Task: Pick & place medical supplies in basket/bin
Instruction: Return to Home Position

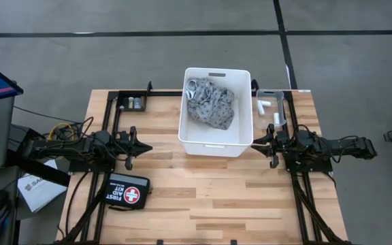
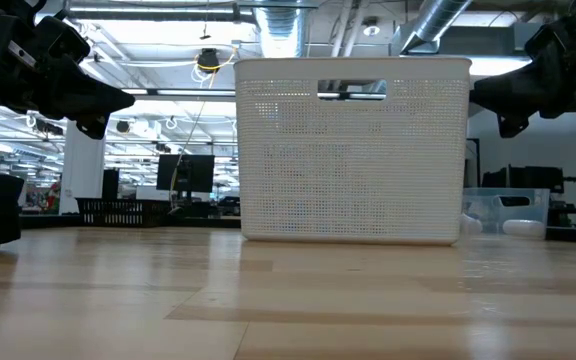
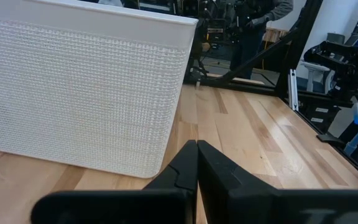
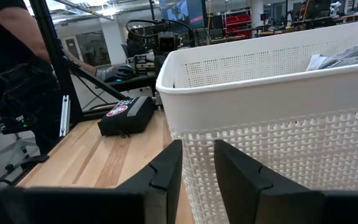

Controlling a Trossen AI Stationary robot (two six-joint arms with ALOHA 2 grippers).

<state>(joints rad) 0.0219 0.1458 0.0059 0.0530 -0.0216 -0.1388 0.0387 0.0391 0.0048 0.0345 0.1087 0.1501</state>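
Black fingers of the left end effector press flat against each other, with no gap and nothing caught between them. It is clenched on air. It hangs above the wooden worktop at about rim height, near the left wall of the white tub but apart from it, its tips aimed at that wall.

Opposite, the right end effector has its fingers parted by a narrow slit. It is released and holds nothing. It sits just beside the tub's right wall at the near corner, also off the worktop, facing back toward the left one, so the tub stands between the two.

Inside the tub, lying toward the far end from both end effectors, is the grey patterned cloth, crumpled in a heap on the floor of the tub.

Just beyond the right end effector — toward the far edge of the worktop and beside the tub's right wall — stands the small clear bin, with white gauze rolls inside it.

On the near side of the left end effector, flat on the worktop, rests the black pouch lettered FIRST AID KIT.

Past the worktop's edge in the right wrist view, a person in dark clothing stands by the frame.
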